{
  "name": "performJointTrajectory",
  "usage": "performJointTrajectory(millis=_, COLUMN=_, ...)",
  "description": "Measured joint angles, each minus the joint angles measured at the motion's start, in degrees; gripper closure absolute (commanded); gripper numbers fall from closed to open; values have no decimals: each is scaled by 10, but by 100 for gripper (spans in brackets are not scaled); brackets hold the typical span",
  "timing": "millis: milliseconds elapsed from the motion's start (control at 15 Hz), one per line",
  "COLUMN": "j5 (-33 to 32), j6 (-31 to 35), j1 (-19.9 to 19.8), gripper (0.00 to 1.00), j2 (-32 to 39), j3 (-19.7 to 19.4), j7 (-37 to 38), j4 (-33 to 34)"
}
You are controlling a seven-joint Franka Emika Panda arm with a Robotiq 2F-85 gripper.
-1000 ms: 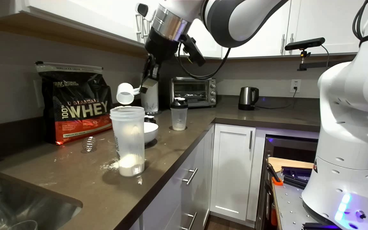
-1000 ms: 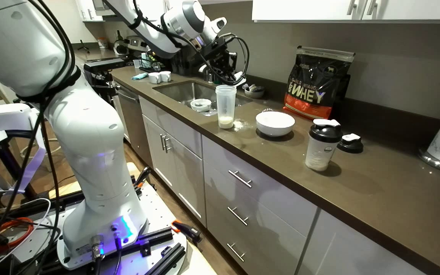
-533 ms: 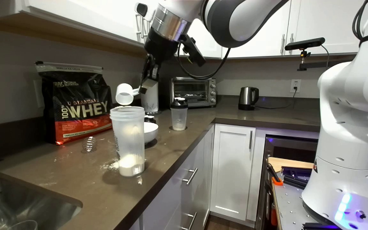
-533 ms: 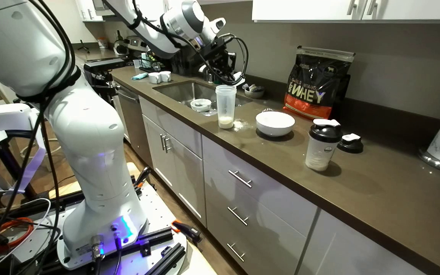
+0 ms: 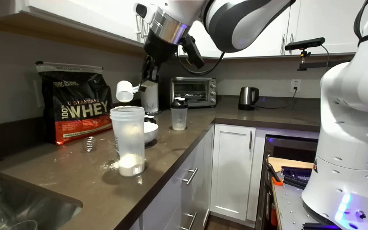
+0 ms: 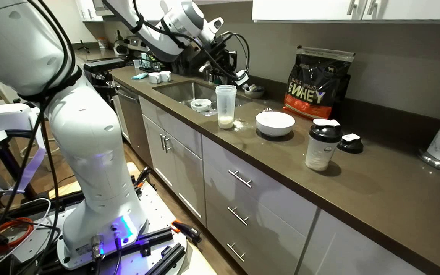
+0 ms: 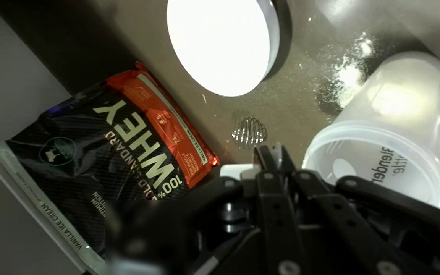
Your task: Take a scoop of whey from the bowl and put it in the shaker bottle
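Above the countertop: found measuring scoop held by its handle

Noted gripper with fingers close together, clamped on the short handle. Recorded the scoop's cup as tilted, mouth turned downward, higher than and apart from the rim of the open BlenderBottle shaker bottle. Unable to tell whether squarely over the opening. Observed shaker bottle upright on the countertop, with whey powder lying at the bottom. Recorded loose powder just beside its base. Located white bowl between the shaker bottle and a black-lidded shaker cup in an exterior view; unable to read contents for glare in the wrist view. Found wire whisk ball near the upright Gold Standard 100% Whey bag
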Motion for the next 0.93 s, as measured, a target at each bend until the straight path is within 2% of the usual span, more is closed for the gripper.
performJointTrajectory(millis=200, j5=-48, j6=0, j1=-15, gripper=99, j2=-2, j3=18, j7=44, j4=0)
performJointTrajectory(millis=533, j5=-50, j6=-3, j1=-16, gripper=99, j2=-2, j3=26, j7=58, j4=0)
performJointTrajectory(millis=733, j5=-29, j6=-5, j1=-7, gripper=99, j2=1, j3=20, j7=56, j4=-2)
performJointTrajectory(millis=933, j5=17, j6=-8, j1=23, gripper=99, j2=10, j3=-12, j7=38, j4=-2)
